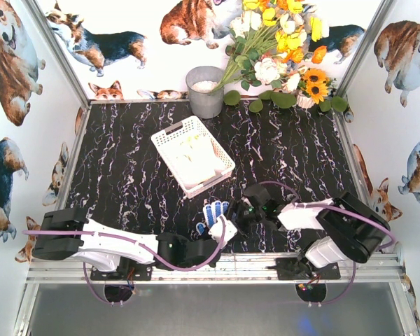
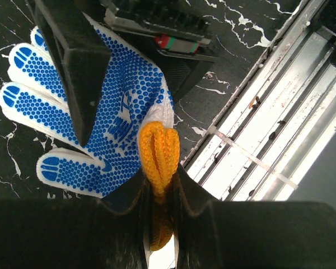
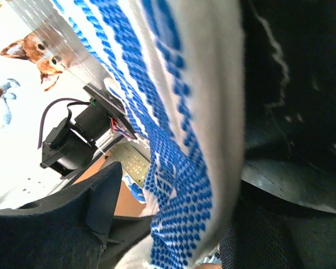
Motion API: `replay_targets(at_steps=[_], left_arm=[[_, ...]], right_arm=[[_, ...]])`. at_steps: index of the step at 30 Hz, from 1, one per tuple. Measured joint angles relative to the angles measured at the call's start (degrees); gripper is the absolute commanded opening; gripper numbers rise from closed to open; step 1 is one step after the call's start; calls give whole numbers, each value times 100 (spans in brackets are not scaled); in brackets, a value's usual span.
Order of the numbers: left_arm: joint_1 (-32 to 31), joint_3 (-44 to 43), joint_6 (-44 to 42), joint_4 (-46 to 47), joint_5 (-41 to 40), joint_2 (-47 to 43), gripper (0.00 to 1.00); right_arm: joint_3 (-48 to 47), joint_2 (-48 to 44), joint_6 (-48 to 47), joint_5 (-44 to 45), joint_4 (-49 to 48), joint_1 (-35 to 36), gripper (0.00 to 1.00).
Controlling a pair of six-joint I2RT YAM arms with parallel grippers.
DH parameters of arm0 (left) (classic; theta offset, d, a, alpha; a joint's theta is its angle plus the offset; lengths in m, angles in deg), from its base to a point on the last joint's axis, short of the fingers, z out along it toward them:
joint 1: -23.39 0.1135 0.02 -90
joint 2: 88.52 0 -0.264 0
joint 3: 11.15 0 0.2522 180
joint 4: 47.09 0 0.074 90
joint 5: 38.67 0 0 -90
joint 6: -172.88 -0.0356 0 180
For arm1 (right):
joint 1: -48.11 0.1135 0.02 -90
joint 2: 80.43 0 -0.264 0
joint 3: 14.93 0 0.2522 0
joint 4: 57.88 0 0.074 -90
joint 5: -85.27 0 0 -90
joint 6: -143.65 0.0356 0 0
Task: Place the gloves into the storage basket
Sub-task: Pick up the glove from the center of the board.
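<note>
A white glove with blue dots [image 1: 211,212] hangs near the front edge of the table. My left gripper [image 1: 222,227] is shut on its orange cuff [image 2: 158,147], pinched between the jaws of the left gripper [image 2: 161,179]. My right gripper [image 1: 239,210] stands open at the glove's finger end. In the right wrist view the dotted glove [image 3: 196,112] runs between the spread jaws of that gripper [image 3: 179,207], with a gap showing on the left side. One right finger [image 2: 73,73] crosses the glove [image 2: 123,101]. The white storage basket [image 1: 169,133] sits mid-table with white gloves [image 1: 196,157] inside.
A grey metal bucket [image 1: 205,91] stands behind the basket. A bunch of flowers [image 1: 280,49] fills the back right corner. An aluminium rail [image 1: 217,269] runs along the near edge just under the held glove. Corgi-printed walls close in three sides.
</note>
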Motion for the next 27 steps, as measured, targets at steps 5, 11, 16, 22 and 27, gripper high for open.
replay_targets(at_steps=[5, 11, 16, 22, 27], left_arm=[[0, 0, -33, -2, 55, -83, 0], [0, 2, -52, -2, 173, -160, 0], [0, 103, -24, 0, 175, -374, 0], [0, 181, 35, -195, 190, -780, 0], [96, -2, 37, -466, 400, -909, 0]], right_arm=[[-2, 280, 9, 15, -514, 20, 53], [0, 457, -4, 70, -824, 22, 32], [0, 468, 11, 66, -874, 22, 0], [-9, 238, 66, 33, -737, 48, 0], [-367, -293, -203, 146, 96, 59, 0]])
